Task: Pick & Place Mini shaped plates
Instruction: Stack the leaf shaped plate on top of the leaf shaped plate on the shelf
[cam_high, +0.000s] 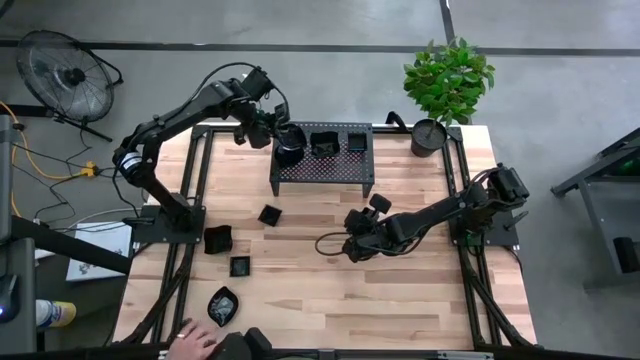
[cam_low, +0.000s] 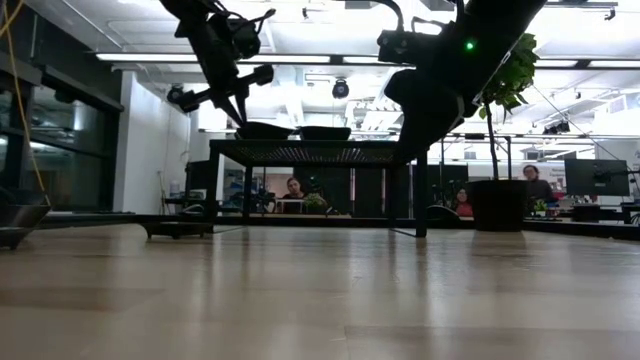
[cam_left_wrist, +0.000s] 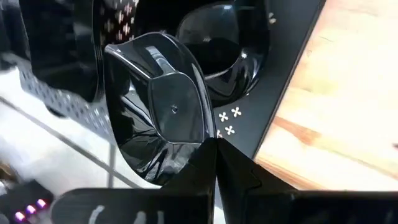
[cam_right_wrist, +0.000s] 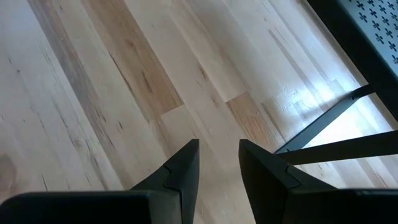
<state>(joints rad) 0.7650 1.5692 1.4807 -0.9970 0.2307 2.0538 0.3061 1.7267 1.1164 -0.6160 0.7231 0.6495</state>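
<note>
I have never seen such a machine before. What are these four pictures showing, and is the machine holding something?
It is a robot with two dark arms working at a wooden table. One picture looks down from above, one looks level along the table top, and two come from small cameras on the wrists. The left hand is shut on a small glossy black plate over the black perforated rack, where other plates already sit. The right hand hangs open above bare wood and holds nothing. More small black plates lie on the table's left side, and a potted plant stands at a far corner. A person's hand shows at the near edge.
</note>
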